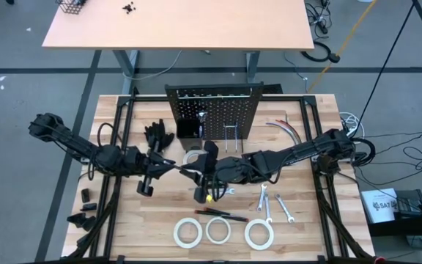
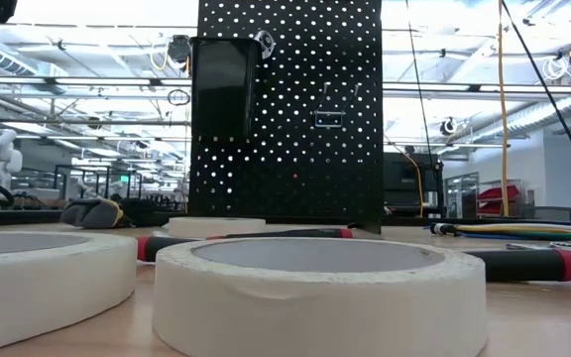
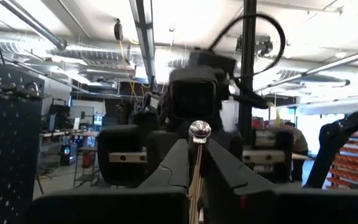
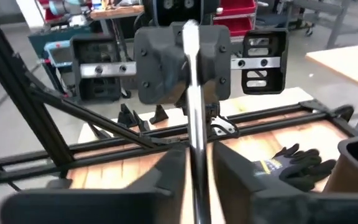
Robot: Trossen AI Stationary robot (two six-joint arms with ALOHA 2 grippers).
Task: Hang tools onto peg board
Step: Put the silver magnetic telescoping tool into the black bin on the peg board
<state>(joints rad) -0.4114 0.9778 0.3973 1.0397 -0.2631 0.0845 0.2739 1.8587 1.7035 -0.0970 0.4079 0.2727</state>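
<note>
1. Left gripper (image 1: 173, 170) clenches the silver ratchet (image 1: 185, 173) above mid-table, before the peg board (image 1: 215, 110).
2. Right gripper (image 1: 200, 174) faces it, fingers flanking the ratchet; its grip unclear.
3. Confirm one firm hold before the other releases.

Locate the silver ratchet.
High view: the long silver metal ratchet spans mid-table between both end effectors, just in front of the upright black perforated peg board.
</note>
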